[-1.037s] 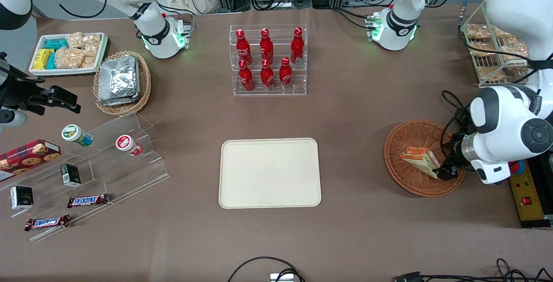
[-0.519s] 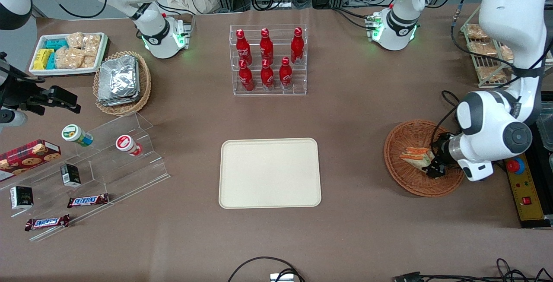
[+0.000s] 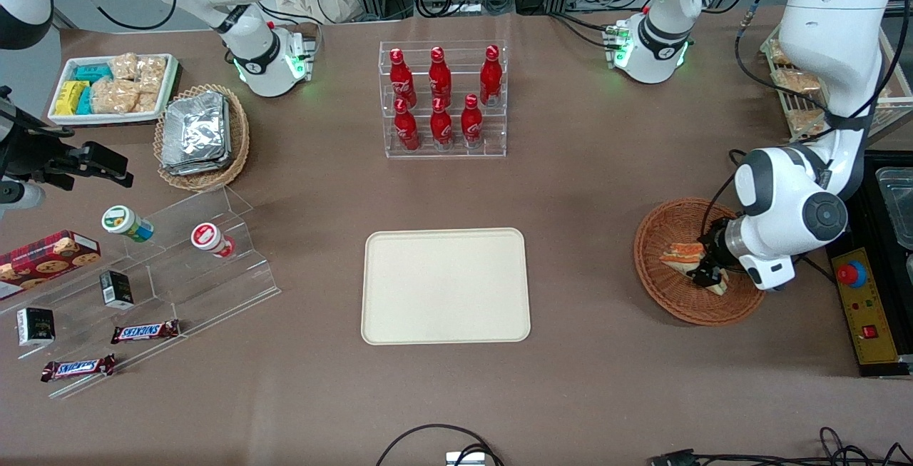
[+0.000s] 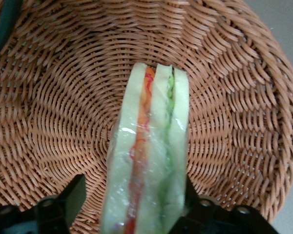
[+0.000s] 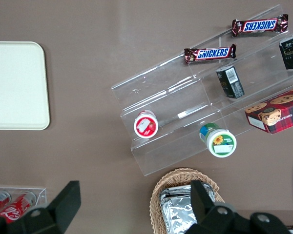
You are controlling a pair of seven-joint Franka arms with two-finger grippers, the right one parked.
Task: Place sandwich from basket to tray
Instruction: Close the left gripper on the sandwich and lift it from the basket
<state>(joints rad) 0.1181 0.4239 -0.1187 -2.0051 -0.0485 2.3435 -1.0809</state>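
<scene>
Reaching down into the basket [image 3: 674, 295], the gripper [image 3: 705, 271] straddles the sandwich [image 3: 681, 255], which lies on the wicker floor with its cut face of orange-red and green layers showing. The fingers [image 4: 75, 197] stand apart, one on each side of the sandwich's wider end; one looks to be against the wrap while the other is clear of it, though the wrist view cuts them off too soon to be sure. The basket sits near the worktop's edge at the working arm's end. The tray [image 3: 446, 285] lies flat at the middle of the worktop, well apart from the basket, nearer the front camera than a clear rack of red bottles [image 3: 442, 98].
</scene>
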